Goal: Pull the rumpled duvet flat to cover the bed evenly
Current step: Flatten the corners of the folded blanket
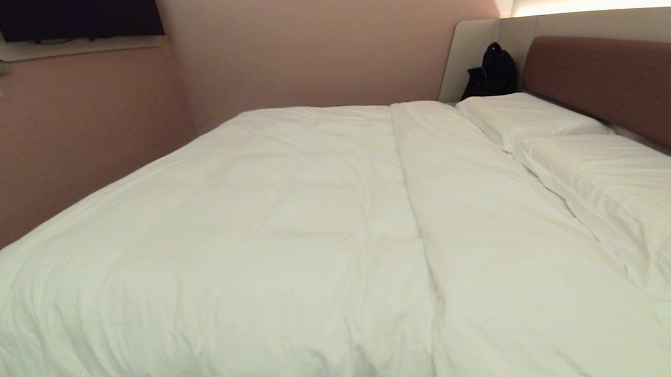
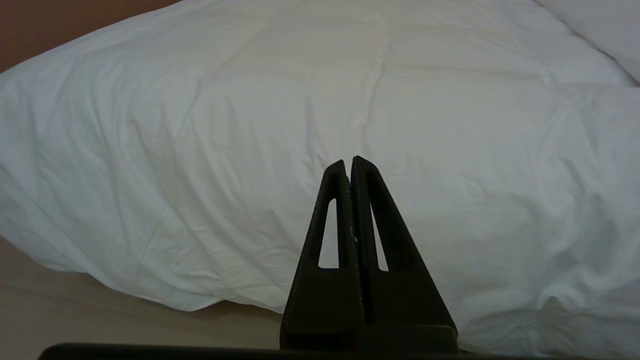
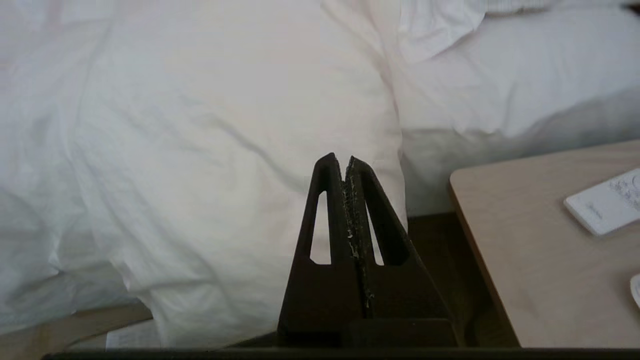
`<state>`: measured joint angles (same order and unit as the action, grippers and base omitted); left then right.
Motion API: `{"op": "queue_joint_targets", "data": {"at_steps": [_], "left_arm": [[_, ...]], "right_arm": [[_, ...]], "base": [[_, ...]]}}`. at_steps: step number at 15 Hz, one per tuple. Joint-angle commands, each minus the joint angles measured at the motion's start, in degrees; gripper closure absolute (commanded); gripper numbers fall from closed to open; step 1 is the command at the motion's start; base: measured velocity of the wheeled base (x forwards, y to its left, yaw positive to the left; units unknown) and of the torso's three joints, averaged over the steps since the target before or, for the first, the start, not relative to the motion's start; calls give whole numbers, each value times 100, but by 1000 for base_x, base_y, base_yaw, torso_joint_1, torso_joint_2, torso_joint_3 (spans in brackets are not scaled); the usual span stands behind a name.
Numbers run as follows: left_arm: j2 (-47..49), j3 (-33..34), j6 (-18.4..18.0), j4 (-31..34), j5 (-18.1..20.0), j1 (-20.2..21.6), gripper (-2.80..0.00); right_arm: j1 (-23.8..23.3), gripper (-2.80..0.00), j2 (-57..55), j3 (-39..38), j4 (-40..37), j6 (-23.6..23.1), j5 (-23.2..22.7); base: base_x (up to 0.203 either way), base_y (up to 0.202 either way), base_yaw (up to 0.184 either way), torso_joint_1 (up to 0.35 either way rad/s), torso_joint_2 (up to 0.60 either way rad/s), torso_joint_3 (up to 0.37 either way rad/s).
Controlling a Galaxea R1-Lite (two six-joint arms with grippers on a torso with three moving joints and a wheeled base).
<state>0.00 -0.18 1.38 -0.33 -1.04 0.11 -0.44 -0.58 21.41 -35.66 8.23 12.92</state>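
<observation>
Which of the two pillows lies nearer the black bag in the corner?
The far pillow, smoother, beside the black bag; the near pillow is more creased.

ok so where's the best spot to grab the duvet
Probably the folded top edge of the duvet hanging over the bed's near side by the pillows. Come from that side: the fold makes a thick, loose lip that would pinch easily.

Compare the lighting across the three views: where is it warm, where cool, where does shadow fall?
Head view: warm cast, a bright glowing strip above the headboard, the duvet yellowish. Left wrist view: cooler, even light on the duvet. Right wrist view: pinkish, with shadow under the pillow beside the table.
</observation>
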Motion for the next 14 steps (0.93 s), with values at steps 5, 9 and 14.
{"op": "queue_joint_targets", "data": {"at_steps": [5,9,14], "left_arm": [[0,1,3,-2,-2,5,0],[0,1,3,-2,-2,1,0],[0,8,-6,-2,-2,7,0]], "right_arm": [[0,0,58,-107,1900,-1111,-334],[0,0,58,-174,2195,-1491,-827],[-1,0,58,-836,2812,-1488,-1018]], "base": [[0,0,0,0,0,0],[0,0,0,0,0,0],[0,0,0,0,0,0]]}}
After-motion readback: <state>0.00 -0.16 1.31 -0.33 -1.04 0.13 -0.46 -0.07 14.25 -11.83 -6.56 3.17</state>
